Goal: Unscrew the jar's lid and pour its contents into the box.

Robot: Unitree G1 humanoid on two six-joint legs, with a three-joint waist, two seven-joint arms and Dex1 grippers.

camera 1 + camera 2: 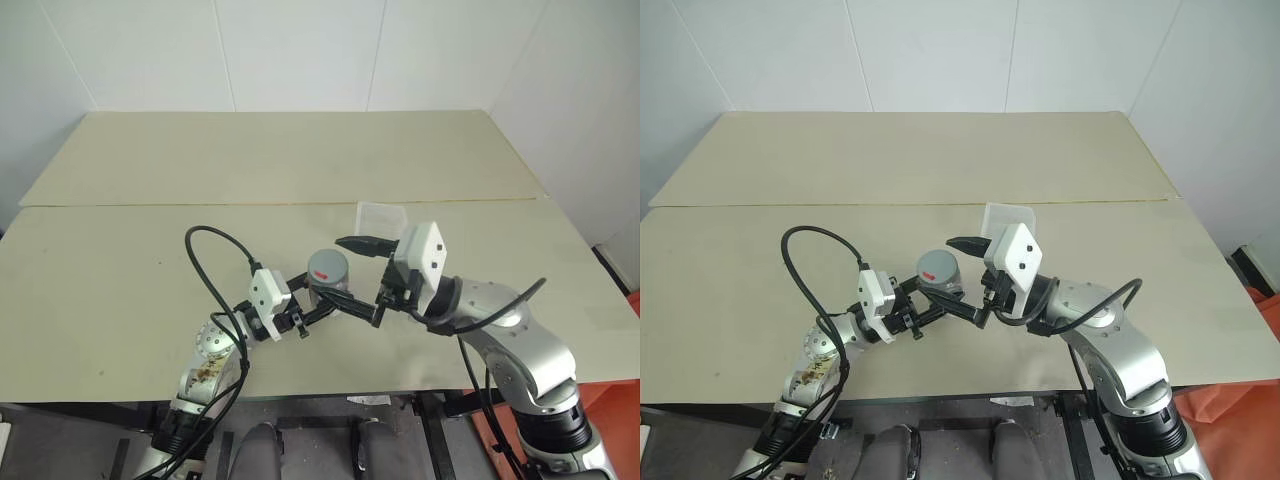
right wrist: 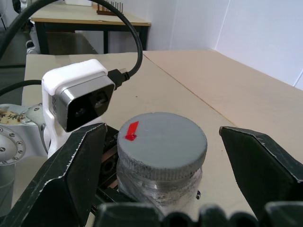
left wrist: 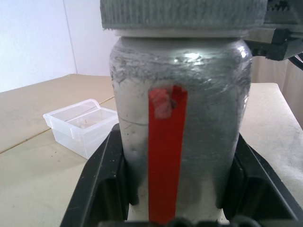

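Beige counter [image 1: 150,300]: left gripper [image 1: 322,308] jaws clamp jar [image 3: 180,142]; right gripper [image 2: 163,198] jaws wide, flanking lid [image 2: 163,144].

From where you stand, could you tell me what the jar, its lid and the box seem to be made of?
Jar: probably clear plastic or glass, scuffed and cloudy. Lid: matte grey with a ribbed edge, metal or plastic; hard to tell. Box: thin see-through plastic.
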